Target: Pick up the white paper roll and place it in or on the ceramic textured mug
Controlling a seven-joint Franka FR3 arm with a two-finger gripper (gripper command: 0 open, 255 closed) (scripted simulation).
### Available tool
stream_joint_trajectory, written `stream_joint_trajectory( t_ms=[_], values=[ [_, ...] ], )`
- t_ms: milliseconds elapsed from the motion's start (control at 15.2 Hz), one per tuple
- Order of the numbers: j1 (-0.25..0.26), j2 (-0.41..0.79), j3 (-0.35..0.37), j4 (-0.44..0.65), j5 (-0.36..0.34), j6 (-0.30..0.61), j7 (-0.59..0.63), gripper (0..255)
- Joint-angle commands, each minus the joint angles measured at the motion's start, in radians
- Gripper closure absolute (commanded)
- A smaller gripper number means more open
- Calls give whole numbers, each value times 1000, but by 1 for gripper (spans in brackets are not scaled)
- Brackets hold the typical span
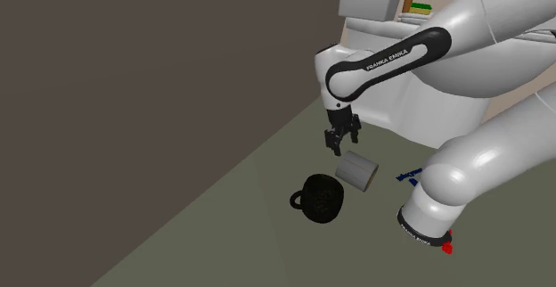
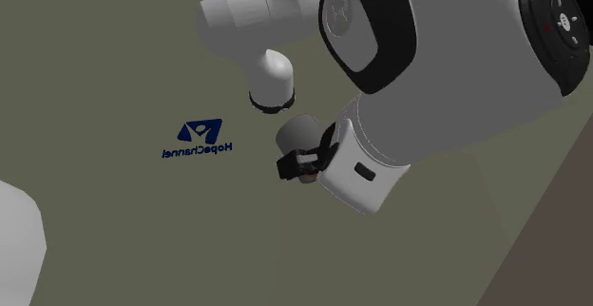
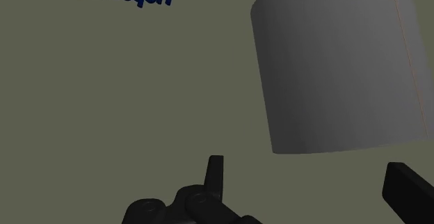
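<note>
Your spread hand (image 1: 342,143) hovered just above the paper roll (image 1: 357,170), which lay sideways, its axis crossing your fingers' closing line.

Paper roll (image 1: 357,171): plain grey-white cylinder, lying on its side on the olive surface (image 1: 223,232).
Mug (image 1: 322,198): black, textured, handle toward the shoulder view's left, just beside the roll.

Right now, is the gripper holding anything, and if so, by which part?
Nothing is held. The gripper is open just above the grey paper roll, with both fingers clear of it.
</note>
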Motion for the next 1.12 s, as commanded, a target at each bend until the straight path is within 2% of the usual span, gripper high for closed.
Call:
stream_joint_trajectory(
  t_ms=[0, 264, 792, 858, 1056],
  values=[
    [-5, 12, -3, -22, -8, 33, 3, 0],
    [-11, 21, -8, -65, -17, 85, 6, 0],
    [-11, 21, -8, -65, -17, 85, 5, 0],
    [-11, 21, -8, -65, -17, 85, 5, 255],
    [-11, 21, -8, -65, -17, 85, 5, 255]
  ],
)
